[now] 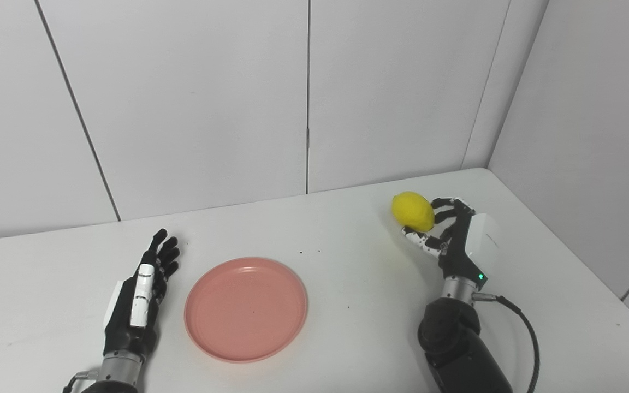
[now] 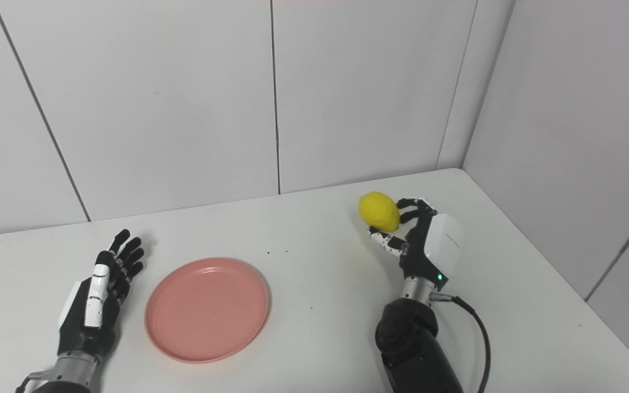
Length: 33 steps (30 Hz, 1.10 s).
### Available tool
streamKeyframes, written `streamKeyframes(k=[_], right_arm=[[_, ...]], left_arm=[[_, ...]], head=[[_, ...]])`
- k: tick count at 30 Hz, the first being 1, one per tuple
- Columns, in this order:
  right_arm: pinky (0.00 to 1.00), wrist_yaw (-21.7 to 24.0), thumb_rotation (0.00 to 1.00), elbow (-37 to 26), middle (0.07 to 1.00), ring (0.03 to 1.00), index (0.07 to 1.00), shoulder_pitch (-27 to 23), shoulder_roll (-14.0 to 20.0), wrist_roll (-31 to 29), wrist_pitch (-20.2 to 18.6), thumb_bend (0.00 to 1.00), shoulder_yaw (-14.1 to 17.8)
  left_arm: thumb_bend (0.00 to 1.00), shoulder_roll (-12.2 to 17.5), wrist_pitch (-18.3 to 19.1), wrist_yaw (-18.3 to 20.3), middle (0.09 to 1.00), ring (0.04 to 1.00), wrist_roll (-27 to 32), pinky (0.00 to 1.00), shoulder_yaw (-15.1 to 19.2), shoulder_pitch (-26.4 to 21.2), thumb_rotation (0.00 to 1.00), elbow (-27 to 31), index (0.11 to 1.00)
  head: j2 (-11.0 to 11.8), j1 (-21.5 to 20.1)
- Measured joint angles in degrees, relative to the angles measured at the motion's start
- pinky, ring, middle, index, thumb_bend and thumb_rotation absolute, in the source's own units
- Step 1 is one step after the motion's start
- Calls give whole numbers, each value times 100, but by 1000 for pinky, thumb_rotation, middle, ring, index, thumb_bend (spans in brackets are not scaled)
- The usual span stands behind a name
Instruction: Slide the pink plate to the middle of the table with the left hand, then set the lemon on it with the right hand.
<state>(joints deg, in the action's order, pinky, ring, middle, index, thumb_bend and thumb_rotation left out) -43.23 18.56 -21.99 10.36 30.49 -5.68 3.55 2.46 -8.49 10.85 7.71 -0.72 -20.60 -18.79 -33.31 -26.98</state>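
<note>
The white table [image 1: 347,262] fills the lower half of the view, its near edge cut off by the frame. The pink plate [image 1: 246,309] lies flat near the middle, at about 7 o'clock from the table's centre, with nothing on it. The right arm [image 1: 459,349] rises from 5 o'clock, forearm upright, a black cable looping off its wrist. The right hand [image 1: 456,240] has its fingers and thumb wrapped around the lemon [image 1: 413,211], which sits at 2 o'clock from the plate and well apart from it; whether the lemon touches the table is hard to tell. The left hand [image 1: 140,295] lies at 9 o'clock just beside the plate, fingers stretched toward 12 o'clock, apart, holding nothing; its forearm is cut off.
</note>
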Motion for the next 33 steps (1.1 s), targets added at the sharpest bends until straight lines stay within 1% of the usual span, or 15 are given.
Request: streamKeyframes(k=[4, 7, 9, 10, 12, 16, 17, 20, 22, 27, 29, 30, 32, 33], right_arm=[[120, 10, 0, -292, 469, 179, 478, 54, -70, -18, 4, 524, -6], [132, 53, 0, -390, 469, 195, 478, 82, -140, -46, 14, 524, -20], [148, 150, 0, -487, 400, 212, 491, 127, -189, -49, 14, 516, -66], [144, 161, 0, -528, 434, 207, 485, 139, -210, -47, 15, 520, -93], [131, 197, 0, -578, 462, 192, 480, 142, -246, -43, 16, 523, -123], [144, 250, 0, -741, 469, 203, 479, 158, -267, 34, 18, 524, -269], [151, 252, 0, -777, 438, 210, 486, 158, -282, 54, 25, 521, -303], [162, 258, 0, -805, 390, 224, 496, 167, -330, 67, 115, 515, -397], [170, 280, 0, -835, 386, 233, 500, 182, -358, 84, 234, 514, -464], [170, 392, 0, -918, 385, 231, 503, 203, -408, 109, 283, 512, -565], [163, 402, 0, -918, 383, 225, 502, 211, -423, 123, 309, 512, -598], [161, 409, 0, -918, 426, 223, 491, 216, -428, 139, 334, 518, -620], [161, 427, 0, -919, 452, 223, 485, 222, -436, 191, 356, 521, -674], [160, 449, 0, -922, 411, 223, 496, 226, -442, 219, 360, 516, -702]], left_arm=[[540, 2, 0, 0, 946, 953, -4, 963, -8, 1, 1000, 2, 941], [544, 3, 0, 0, 947, 955, -5, 965, -12, 1, 1000, 4, 941], [545, 3, 0, 0, 948, 954, -4, 965, -14, 4, 1000, 11, 941], [542, 4, 0, 0, 948, 955, -4, 966, -14, 7, 1000, 13, 942], [537, 3, 0, 0, 948, 954, -3, 967, -14, 7, 1000, 13, 942], [546, 3, 0, 0, 948, 954, -3, 962, -18, 8, 1000, 14, 943], [547, 3, 0, 0, 949, 956, -4, 964, -18, 9, 1000, 13, 945], [539, 3, 0, 0, 951, 959, -4, 967, -26, 9, 1000, 15, 945], [532, 2, 0, 0, 950, 958, -7, 967, -36, 9, 1000, 17, 945], [525, 2, 0, -2, 949, 955, -13, 962, -57, 16, 1000, 27, 945], [530, 1, 0, -10, 947, 953, -19, 959, -67, 27, 1000, 43, 944], [532, 1, 0, -13, 947, 952, -28, 957, -73, 33, 1000, 52, 944], [532, 1, 0, -17, 947, 952, -30, 956, -85, 48, 1000, 73, 944], [535, 0, 0, -23, 945, 949, -31, 951, -88, 57, 1000, 83, 942]], head=[[-35, 9], [-17, 18], [-26, 18], [-26, 18], [-17, 26], [-26, 44], [-26, 44], [-35, 53], [-52, 53], [-17, 79], [-52, 97], [-35, 105], [-61, 114], [-79, 149]])
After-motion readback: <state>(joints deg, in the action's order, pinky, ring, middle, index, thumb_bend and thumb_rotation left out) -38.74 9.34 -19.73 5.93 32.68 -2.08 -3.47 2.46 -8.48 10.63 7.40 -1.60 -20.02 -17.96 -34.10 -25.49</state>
